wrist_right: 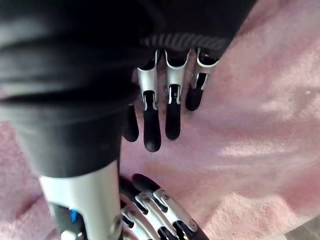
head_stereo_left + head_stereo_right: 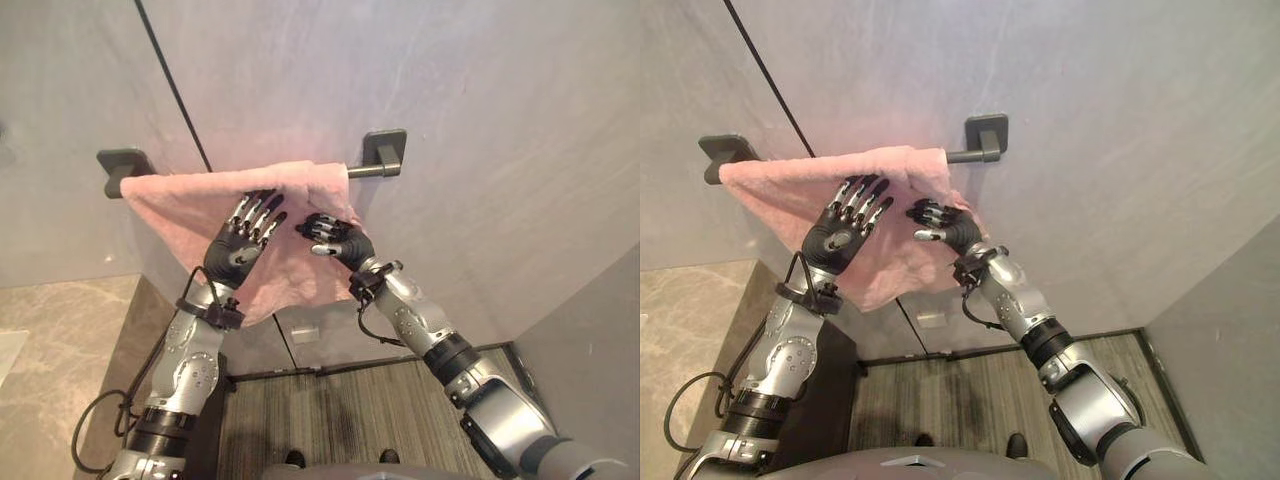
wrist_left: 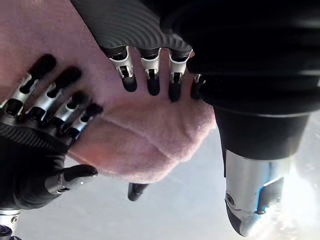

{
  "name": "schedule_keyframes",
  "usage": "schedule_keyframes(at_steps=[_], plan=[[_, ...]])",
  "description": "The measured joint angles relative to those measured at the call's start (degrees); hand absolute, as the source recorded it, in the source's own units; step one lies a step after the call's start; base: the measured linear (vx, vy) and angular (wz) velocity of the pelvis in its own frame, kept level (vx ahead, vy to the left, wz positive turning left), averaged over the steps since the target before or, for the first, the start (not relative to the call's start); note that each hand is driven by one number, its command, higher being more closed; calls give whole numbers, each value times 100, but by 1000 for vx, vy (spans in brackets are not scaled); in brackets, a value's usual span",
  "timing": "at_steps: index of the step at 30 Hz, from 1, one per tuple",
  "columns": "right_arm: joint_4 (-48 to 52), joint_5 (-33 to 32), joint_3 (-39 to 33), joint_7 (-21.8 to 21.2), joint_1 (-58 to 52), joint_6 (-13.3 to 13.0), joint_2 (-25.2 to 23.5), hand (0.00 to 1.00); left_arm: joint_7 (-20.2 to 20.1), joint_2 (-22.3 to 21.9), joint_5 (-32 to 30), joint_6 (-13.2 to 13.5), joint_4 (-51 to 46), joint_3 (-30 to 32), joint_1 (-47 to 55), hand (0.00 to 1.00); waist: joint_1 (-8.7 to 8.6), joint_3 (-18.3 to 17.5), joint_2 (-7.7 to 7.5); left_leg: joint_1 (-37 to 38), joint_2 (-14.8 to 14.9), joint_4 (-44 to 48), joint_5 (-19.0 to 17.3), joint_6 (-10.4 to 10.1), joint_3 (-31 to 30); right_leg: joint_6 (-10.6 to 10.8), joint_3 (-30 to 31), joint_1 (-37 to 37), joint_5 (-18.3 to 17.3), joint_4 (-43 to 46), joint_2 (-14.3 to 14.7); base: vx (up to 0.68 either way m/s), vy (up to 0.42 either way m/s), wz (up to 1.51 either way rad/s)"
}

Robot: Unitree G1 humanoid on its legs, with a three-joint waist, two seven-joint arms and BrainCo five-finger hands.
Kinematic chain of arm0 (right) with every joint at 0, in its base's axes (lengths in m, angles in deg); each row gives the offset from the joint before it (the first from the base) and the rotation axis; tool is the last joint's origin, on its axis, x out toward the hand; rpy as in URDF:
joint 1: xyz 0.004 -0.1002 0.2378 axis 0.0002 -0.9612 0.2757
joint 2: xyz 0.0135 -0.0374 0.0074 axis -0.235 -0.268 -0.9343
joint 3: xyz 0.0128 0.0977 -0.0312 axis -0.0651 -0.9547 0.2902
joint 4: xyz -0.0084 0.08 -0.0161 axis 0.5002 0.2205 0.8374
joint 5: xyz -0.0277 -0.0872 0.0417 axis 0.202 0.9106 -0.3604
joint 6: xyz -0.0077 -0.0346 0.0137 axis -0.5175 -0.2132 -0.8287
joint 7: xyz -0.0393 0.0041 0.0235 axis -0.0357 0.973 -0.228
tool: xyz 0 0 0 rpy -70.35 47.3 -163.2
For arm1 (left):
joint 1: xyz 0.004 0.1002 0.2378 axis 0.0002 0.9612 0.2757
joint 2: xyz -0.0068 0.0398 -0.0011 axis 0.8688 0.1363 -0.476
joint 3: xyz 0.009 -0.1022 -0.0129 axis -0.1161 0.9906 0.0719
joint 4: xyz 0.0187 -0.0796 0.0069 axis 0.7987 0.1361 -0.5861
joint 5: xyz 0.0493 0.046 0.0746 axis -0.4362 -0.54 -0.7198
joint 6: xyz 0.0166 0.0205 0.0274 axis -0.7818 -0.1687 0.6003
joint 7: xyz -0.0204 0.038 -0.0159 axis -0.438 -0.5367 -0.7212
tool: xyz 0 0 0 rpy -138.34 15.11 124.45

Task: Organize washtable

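A pink towel [image 2: 180, 205] hangs over a dark towel bar [image 2: 365, 170] fixed to the grey wall. It is bunched toward the bar's left and middle, and its lower edge sags to a point. My left hand [image 2: 235, 250] lies flat against the towel's front, open with its fingers straight and spread. Just to its right, my right hand [image 2: 345, 243] rests on the towel near its right edge, fingers slightly bent and laid on the cloth [image 1: 240, 125]. In the left wrist view the towel's folded edge [image 3: 150, 145] bulges between the two hands.
The bar's left bracket [image 2: 122, 162] and right bracket [image 2: 385, 150] stick out from the wall. A marble counter [image 2: 50, 340] lies at the lower left. A small white outlet [image 2: 305, 332] sits low on the wall above the striped floor [image 2: 350, 410].
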Motion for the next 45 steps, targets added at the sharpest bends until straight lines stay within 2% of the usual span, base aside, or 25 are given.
schedule_keyframes(at_steps=[5,8,10,16,22,27,32,34,37,39,41,43,44,45], plan=[[241,0,-345,40,-150,-7,18,0,122,-5,-113,5,296,154,1,0,-14,62,-32,6,4,0,0,0,10,0,16,-1,1,0,6,0,0,0],[624,1,-693,42,-558,-33,15,0,210,-42,-187,7,356,456,164,0,-19,104,-85,9,3,0,-6,5,47,0,50,-13,0,0,5,3,6,-5],[823,3,-948,41,-973,-127,37,0,245,-165,-303,17,569,713,402,0,-25,109,-92,12,-1,0,-17,14,90,2,73,-25,0,0,-3,22,8,-7],[1126,-1,-1357,39,-1674,-158,74,0,405,-509,-576,12,1066,1014,836,0,-35,114,-100,11,4,0,-23,8,112,3,89,-45,-3,0,5,13,-2,-3],[1227,1,-1605,35,-2223,-186,13,0,499,-652,-724,4,1721,1282,1140,0,-147,160,-174,14,-3,0,-26,9,121,14,72,-45,-10,0,-3,1,0,-1],[1122,-3,-1908,39,-2629,-230,-19,0,601,-715,-1018,-11,2617,1401,1216,0,-175,175,-211,14,-5,0,-26,10,127,52,66,-54,-37,0,-5,0,0,0],[186,22,-2518,202,-2881,-280,-28,0,679,-938,-1111,-57,3741,1450,1303,0,-186,175,-212,16,-8,0,-33,12,128,58,64,-54,-41,0,-4,0,0,0],[-525,189,-2739,326,-2957,-286,-27,0,751,-1059,-1327,-72,4439,1449,1292,0,-205,174,-213,40,-7,-1,-39,9,130,61,65,-34,-51,0,-3,0,0,0],[-1528,667,-2949,451,-3014,-251,-28,0,916,-1202,-1788,-97,5153,1494,1299,0,-235,174,-212,108,-8,-2,-58,16,138,75,68,34,-73,0,-4,0,0,0],[-2592,1257,-3155,586,-3054,-156,-24,0,1169,-1316,-2357,-174,5761,1541,1291,0,-259,175,-210,180,-10,-2,-74,20,152,78,74,100,-81,0,-8,5,3,-2],[-3221,1502,-3269,616,-3085,-85,-24,0,1295,-1387,-2559,-239,6073,1581,1292,0,-284,172,-206,241,-12,-3,-88,17,163,80,78,153,-108,8,-9,0,0,0],[-3920,2177,-3729,600,-3206,113,-31,0,1503,-1470,-3031,-325,6366,1602,1280,0,-305,168,-198,287,-15,-4,-91,19,163,77,74,202,-116,14,-12,0,0,0],[-4065,2317,-3911,602,-3242,154,-32,0,1551,-1492,-3135,-339,6416,1627,1280,0,-309,165,-192,296,-15,-4,-92,20,163,76,73,211,-120,14,-12,0,0,0],[-4266,2585,-4391,647,-3378,260,-40,0,1672,-1591,-3369,-356,6508,1789,1288,0,-318,145,-165,305,-16,-5,-112,17,166,91,71,222,-143,16,-13,0,0,0]])
